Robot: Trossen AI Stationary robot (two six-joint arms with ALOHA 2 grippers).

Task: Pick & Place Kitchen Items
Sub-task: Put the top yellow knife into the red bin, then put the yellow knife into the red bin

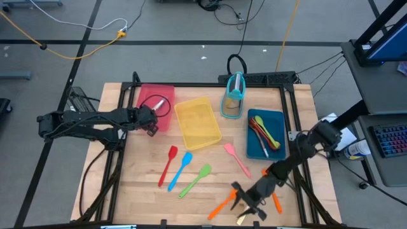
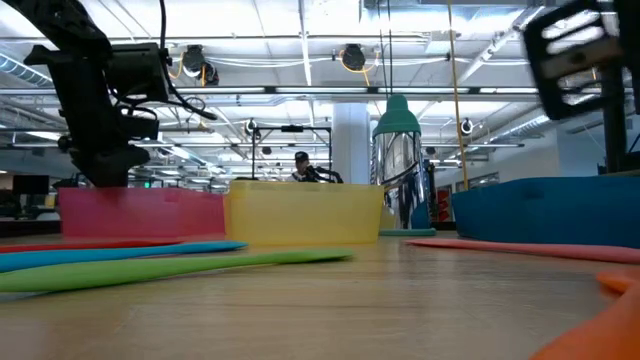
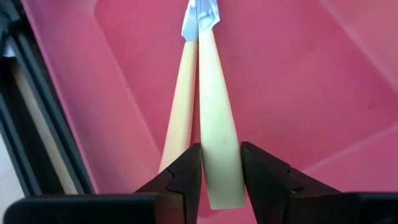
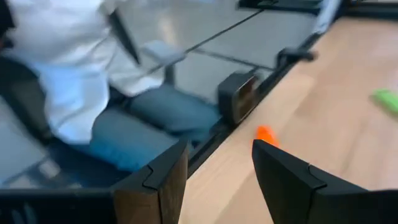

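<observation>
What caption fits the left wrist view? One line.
Left gripper holds a cream-handled knife over the red tray.

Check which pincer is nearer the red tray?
Left. The left pincer hangs over the red tray, closed on a cream-handled knife; the right pincer is far across the table.

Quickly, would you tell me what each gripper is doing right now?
Left gripper: shut on a cream-handled knife over the red tray.
Right gripper: open, holding nothing, at the table's near edge.
</observation>
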